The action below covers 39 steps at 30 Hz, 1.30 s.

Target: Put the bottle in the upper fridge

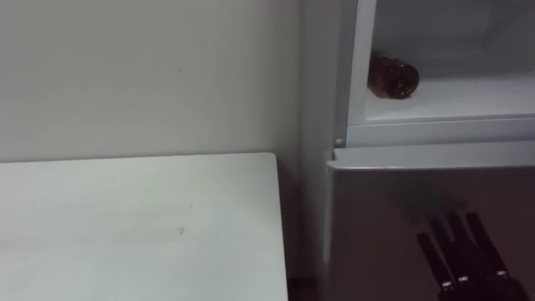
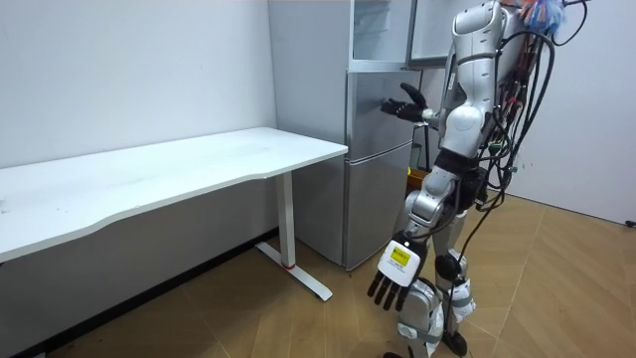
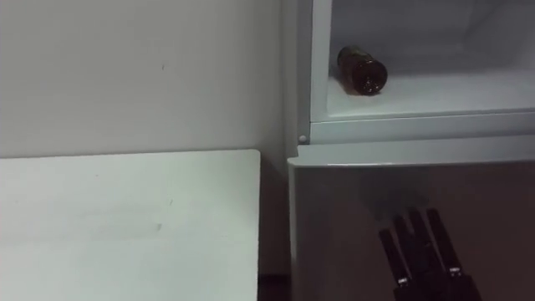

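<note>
White table [image 1: 134, 226] sits against the wall [image 1: 125, 75] by the fridge [image 1: 393, 209]. The bottle [image 1: 394, 77] lies inside up top. Right hand [image 1: 464, 255] is flat-fingered below, and left hand [image 2: 393, 276] is dangling loose.

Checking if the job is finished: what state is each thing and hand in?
Upper fridge compartment: open.
Bottle: lying on its side inside it, near its left wall.
Lower fridge door: shut.
Right hand: open, empty, raised before that door.
Left hand: open, empty, hanging at the robot's side.
</note>
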Tool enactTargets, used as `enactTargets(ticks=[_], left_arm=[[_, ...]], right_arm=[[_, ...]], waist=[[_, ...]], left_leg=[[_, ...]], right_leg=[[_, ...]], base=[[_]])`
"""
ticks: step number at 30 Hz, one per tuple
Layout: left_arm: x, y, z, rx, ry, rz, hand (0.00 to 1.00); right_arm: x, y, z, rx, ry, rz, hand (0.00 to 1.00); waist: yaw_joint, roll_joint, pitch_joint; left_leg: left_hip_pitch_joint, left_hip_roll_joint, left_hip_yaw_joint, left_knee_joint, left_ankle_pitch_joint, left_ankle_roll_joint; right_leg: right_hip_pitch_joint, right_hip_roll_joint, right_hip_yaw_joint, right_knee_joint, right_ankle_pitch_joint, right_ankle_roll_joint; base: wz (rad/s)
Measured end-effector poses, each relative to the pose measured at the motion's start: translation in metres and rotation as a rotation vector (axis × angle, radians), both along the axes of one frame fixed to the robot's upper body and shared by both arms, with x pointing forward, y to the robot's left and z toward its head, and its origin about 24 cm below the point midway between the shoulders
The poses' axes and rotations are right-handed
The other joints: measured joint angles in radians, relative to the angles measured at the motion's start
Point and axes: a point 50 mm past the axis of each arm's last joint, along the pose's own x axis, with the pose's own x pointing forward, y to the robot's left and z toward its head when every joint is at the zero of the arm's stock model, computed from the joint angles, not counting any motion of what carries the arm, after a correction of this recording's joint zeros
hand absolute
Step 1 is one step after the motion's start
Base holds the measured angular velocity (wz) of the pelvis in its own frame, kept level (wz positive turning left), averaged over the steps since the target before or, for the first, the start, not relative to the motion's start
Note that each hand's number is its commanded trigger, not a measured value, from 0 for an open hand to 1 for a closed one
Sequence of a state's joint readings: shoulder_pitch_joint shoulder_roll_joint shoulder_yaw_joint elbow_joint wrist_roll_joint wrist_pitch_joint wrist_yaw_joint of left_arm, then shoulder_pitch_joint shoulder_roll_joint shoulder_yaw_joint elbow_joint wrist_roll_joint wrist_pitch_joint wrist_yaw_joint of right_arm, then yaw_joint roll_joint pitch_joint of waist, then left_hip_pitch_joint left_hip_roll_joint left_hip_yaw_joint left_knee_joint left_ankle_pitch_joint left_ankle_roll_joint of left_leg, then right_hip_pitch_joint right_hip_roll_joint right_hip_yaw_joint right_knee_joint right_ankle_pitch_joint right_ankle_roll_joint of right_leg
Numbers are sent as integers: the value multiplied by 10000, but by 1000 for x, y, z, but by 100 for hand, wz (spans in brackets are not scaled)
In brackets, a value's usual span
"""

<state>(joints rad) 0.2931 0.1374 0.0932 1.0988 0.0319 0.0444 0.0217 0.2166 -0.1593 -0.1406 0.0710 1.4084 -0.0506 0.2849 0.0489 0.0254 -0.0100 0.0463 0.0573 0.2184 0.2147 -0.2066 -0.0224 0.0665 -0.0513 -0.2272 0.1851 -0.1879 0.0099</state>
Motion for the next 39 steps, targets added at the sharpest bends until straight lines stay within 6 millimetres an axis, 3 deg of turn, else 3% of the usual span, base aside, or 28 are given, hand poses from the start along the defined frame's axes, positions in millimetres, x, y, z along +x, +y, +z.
enactTargets(ticks=[3,14,20,25,28,34,39], left_arm=[[0,0,0,-82,11,-10,0],[7,0,0,-7,-246,-24,0],[4,1,0,101,-347,463,0],[-2,3,1,241,-524,1211,0],[-3,4,1,330,-587,1525,0],[-2,6,2,644,-716,2017,0],[-4,14,4,813,-774,2393,0]], right_arm=[[-5,-3,-13,49,531,-122,0],[-43,-14,-70,605,2995,-875,0],[-82,-19,-105,1150,5031,-1677,0],[-112,-24,-127,1223,6753,-2257,0],[-134,-30,-139,1218,8221,-2911,0],[-170,-32,-156,1228,11057,-3845,0],[-181,-42,-156,1123,12185,-4748,0]], waist=[[-114,13,-33],[-283,-103,-27],[-317,-146,-24],[-767,-263,-7],[-856,-310,18],[-1023,-393,37],[-1086,-409,48]], left_leg=[[51,2,1,-9,-3,-2],[90,6,6,-9,-7,2],[195,-1,97,-110,-3,0],[198,-5,85,-117,-12,-5],[210,-10,87,-137,-13,-5],[273,-20,76,-181,-12,-4],[337,-30,99,-239,-12,-3]], right_leg=[[37,9,31,0,-2,2],[11,5,70,13,-9,2],[24,14,204,14,-13,6],[40,24,213,-14,-24,21],[36,23,230,-13,-25,21],[42,19,298,21,-39,32],[92,19,326,35,-58,45]], base=[[-4],[-1],[-5],[0],[0],[-1],[-2]])
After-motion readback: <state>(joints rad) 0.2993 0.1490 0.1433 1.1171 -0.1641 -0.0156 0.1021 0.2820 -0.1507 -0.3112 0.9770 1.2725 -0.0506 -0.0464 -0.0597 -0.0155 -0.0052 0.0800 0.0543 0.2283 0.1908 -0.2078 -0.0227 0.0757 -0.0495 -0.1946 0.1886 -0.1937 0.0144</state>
